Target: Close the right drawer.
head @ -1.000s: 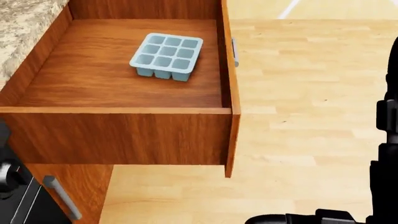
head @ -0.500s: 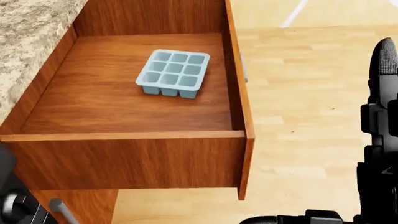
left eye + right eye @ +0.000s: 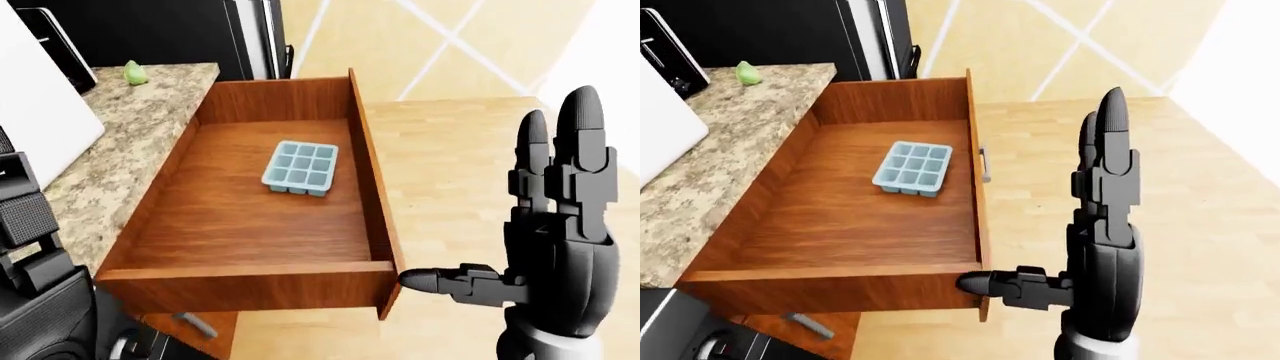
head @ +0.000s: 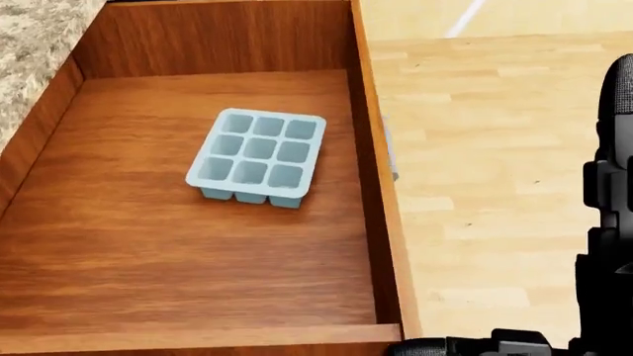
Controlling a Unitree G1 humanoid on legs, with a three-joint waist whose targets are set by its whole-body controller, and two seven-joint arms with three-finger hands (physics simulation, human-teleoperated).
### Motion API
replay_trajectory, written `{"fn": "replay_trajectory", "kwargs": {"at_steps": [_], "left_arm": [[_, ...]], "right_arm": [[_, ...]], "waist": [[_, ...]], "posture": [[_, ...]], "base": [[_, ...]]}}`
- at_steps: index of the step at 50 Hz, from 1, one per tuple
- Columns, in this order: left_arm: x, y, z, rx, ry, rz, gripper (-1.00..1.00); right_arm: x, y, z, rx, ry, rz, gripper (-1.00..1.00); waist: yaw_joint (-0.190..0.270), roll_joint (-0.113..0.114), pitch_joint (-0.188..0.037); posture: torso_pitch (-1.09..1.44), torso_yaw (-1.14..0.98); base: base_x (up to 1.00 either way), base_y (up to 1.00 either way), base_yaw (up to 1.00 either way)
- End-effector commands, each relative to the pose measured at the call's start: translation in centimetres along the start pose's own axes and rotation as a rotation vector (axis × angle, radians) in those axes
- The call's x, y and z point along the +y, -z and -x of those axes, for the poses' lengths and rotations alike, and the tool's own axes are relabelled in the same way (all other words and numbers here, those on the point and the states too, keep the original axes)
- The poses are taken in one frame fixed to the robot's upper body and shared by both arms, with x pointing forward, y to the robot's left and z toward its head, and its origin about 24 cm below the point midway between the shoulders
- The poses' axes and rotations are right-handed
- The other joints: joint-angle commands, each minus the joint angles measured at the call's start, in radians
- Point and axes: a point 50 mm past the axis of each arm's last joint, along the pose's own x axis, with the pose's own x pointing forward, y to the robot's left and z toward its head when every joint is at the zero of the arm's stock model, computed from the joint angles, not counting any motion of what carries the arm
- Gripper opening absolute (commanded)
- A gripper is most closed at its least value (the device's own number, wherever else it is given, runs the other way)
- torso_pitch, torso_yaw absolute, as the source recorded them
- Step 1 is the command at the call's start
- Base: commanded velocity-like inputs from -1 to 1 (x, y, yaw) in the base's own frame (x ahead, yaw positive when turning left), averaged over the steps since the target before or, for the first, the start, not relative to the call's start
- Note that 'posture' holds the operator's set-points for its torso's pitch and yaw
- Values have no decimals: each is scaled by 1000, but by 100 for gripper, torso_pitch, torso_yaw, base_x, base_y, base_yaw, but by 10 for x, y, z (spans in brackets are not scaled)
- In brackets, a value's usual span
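The right drawer stands pulled far out from under the counter, and its front panel faces right with a metal handle. A pale blue ice cube tray lies inside on the drawer floor. My right hand is open to the right of the panel, fingers straight up. Its thumb points left at the panel's lower corner, touching or nearly touching. Black segments at the left-eye view's left edge may be my left hand; its state does not show.
A speckled granite counter runs along the left with a small green object and a white appliance. Dark tall appliances stand at the top. Light wooden floor spreads to the right. A lower cabinet handle shows beneath the drawer.
The camera has moved closer and over the drawer, which now fills the head view with its near wall at the bottom edge. My right hand stays at the right edge.
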Motion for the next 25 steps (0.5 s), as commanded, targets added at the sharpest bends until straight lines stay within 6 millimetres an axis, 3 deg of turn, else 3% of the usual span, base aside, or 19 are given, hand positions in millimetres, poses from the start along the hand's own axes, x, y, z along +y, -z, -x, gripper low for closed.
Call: {"fn": "replay_trajectory", "kwargs": {"at_steps": [1,2,6,8,10,15,25], "left_arm": [[-1,-4,-2,-25,5,2,100],[-1,-5,-2,-26,5,2,100],[0,-5,-2,-27,4,2,100],[0,-5,-2,-26,4,2,100],[0,-5,-2,-26,4,2,100],[0,-5,-2,-27,4,2,100],[0,-4,-2,-25,3,2,100]], "right_arm": [[-1,-9,-2,-51,9,-1,100],[-1,-9,-1,-52,9,-2,100],[-2,-9,-1,-55,14,-5,100],[-2,-10,-1,-58,13,-7,100],[-2,-10,-1,-58,12,-4,100],[-1,-10,-1,-57,7,-9,100],[0,-8,-1,-52,1,-11,100]], "waist": [[-5,15,-31],[1,-21,2],[21,-12,-15],[30,-30,-13],[27,-62,1],[30,-41,-35],[24,-40,-36]], "posture": [[0,0],[0,0],[0,0],[0,0],[0,0],[0,0],[0,0]], "base": [[0,0,0],[0,0,0],[0,0,0],[0,0,0],[0,0,0],[0,0,0],[0,0,0]]}}
